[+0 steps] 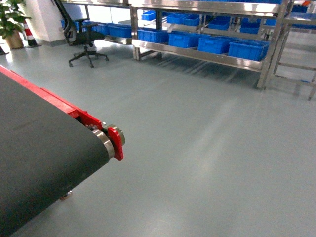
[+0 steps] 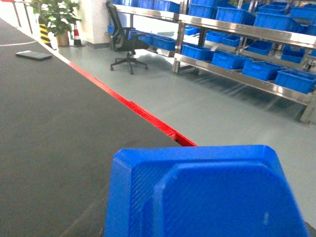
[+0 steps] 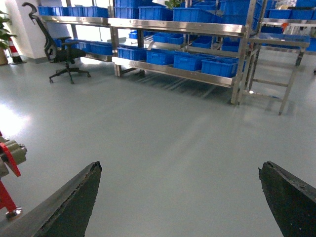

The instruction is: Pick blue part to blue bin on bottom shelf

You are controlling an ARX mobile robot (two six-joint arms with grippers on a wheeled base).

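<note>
A blue part [image 2: 207, 197] fills the bottom of the left wrist view, right in front of the camera and above the end of the belt. It sits where my left gripper's jaws are and hides the fingers. My right gripper [image 3: 180, 168] is open over bare floor, its dark fingers [image 3: 74, 200] wide apart and holding nothing. Far across the floor, several blue bins [image 1: 248, 49] stand in a row on the bottom shelf [image 1: 197, 55]. The same bins [image 3: 219, 65] show in the right wrist view. Neither gripper shows in the head view.
A black conveyor belt [image 1: 39, 148] with a red edge and end roller [image 1: 111, 140] fills the near left. An office chair [image 1: 86, 39] and a potted plant [image 1: 12, 24] stand at the back left. A steel frame [image 3: 276, 64] stands right of the rack. A dark flat object [image 2: 33, 55] lies on the belt.
</note>
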